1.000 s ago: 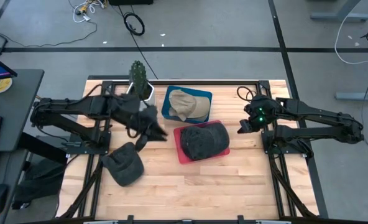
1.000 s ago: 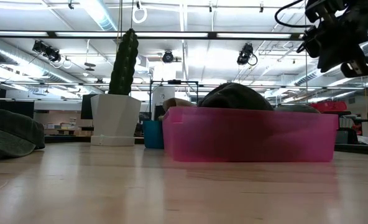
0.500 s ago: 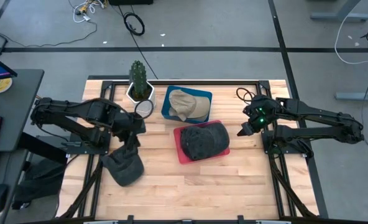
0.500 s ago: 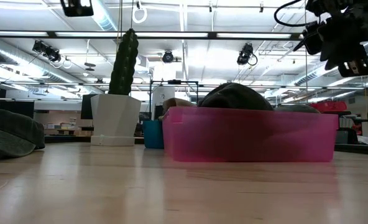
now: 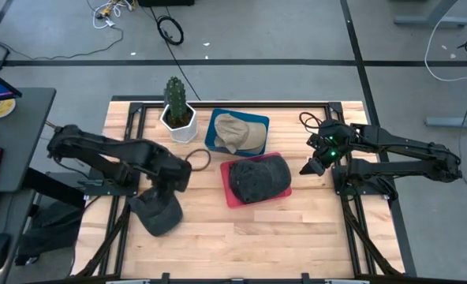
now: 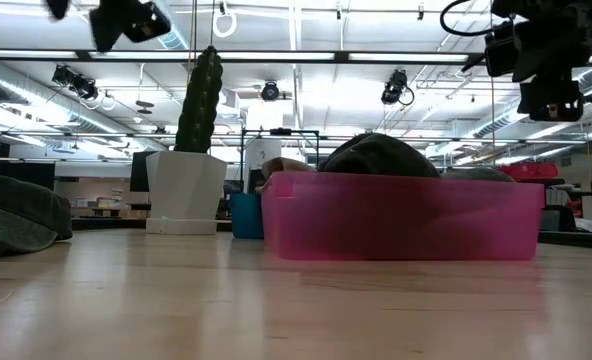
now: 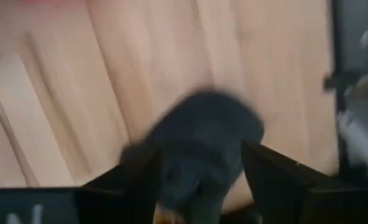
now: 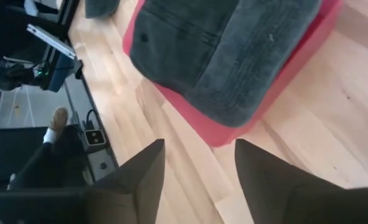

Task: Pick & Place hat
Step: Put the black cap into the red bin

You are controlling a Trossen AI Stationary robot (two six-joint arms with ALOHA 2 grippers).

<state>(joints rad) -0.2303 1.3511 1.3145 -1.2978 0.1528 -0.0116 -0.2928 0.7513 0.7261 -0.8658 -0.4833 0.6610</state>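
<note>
A: At the bench's near left: what lies there?

B: One loose dark grey cloth hat (image 5: 158, 211), flat on the wooden bench (image 5: 297, 237), directly beneath the left hand (image 5: 169, 193), whose fingers are spread and empty, still well above it.

A: Orientation?

B: Long axis cannot be told; brim direction unclear.

A: The other arm?

B: Right hand (image 5: 310, 165) is released, empty, well apart, beside the pink plastic bin (image 5: 235, 197) holding another dark hat (image 5: 257, 177).

A dark hat (image 6: 381, 155) mounds above the pink bin (image 6: 401, 215), cactus pot (image 6: 184, 192) to its left.
</note>
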